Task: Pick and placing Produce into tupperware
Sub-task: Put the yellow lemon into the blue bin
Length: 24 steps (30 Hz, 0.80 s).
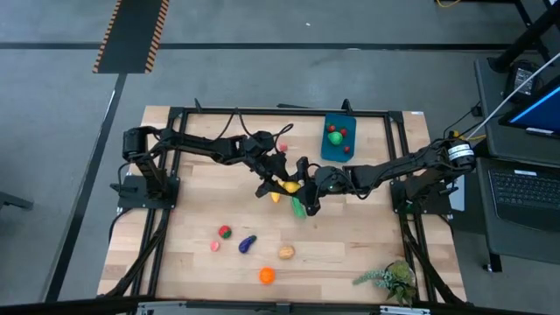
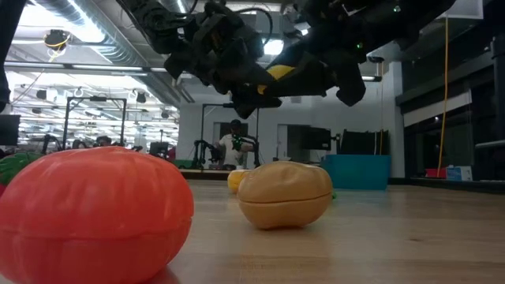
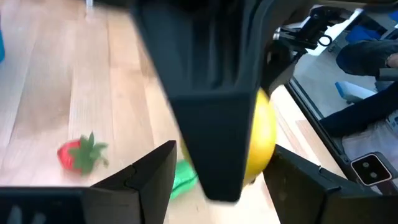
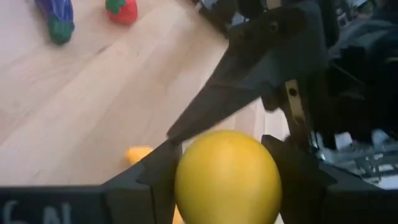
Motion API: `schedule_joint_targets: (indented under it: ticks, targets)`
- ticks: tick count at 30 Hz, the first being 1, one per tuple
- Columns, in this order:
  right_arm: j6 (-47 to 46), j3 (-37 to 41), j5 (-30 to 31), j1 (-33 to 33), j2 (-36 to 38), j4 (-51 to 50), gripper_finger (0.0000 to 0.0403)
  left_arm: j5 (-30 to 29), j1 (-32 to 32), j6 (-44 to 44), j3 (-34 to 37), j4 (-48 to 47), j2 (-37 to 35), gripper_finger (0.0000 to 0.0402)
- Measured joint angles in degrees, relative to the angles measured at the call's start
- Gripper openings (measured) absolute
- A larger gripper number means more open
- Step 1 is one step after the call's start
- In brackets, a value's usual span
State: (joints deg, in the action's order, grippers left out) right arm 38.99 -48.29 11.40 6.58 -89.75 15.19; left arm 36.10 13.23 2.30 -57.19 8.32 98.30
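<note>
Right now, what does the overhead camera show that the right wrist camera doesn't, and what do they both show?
Only the overhead view shows the blue container with produce inside, the orange fruit and the leafy sprig near the table's front edge. Only the right wrist view shows, close up, the yellow fruit sitting between the right end effector's fingers. Both show the purple eggplant on the wooden table.

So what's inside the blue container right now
The blue tupperware holds a green piece and about three small red ones. Anything beneath them can't be seen.
</note>
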Motion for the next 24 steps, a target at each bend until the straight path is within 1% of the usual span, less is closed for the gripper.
schedule_joint_targets:
  ticks: [4,6,11,13,15,17,21,24]
  targets:
    - [-2.2,0.0,2.4,0.1,2.5,-3.0,0.0202,3.3,1.2,0.1,0.0,0.1,0.0,0.0227]
    - [-3.6,0.0,2.5,0.1,3.9,-4.2,0.0202,4.5,1.8,-0.4,0.0,-0.5,-0.7,0.0228]
    - [-7.6,0.0,2.6,0.1,6.6,-7.2,0.0202,4.6,2.2,-2.7,0.7,0.0,-3.8,0.0224]
    - [-9.4,0.0,2.6,0.1,7.6,-8.6,0.0202,2.7,2.1,-3.8,1.8,-0.4,-5.6,0.0224]
    - [-10.4,0.0,2.8,0.1,8.6,-10.1,0.0202,-0.3,1.7,-4.7,3.2,-0.1,-7.7,0.0225]
    - [-11.1,0.0,4.4,0.1,9.8,-11.4,0.0202,-3.7,1.3,-5.3,5.0,0.1,-9.8,0.0228]
    - [-13.0,0.0,6.9,-0.2,13.0,-15.0,0.0202,-7.9,0.3,-6.0,9.4,0.1,-14.8,0.0229]
    - [-15.1,0.0,7.6,-0.6,16.2,-18.7,0.0202,-10.7,-0.4,-6.0,13.1,3.7,-18.8,0.0229]
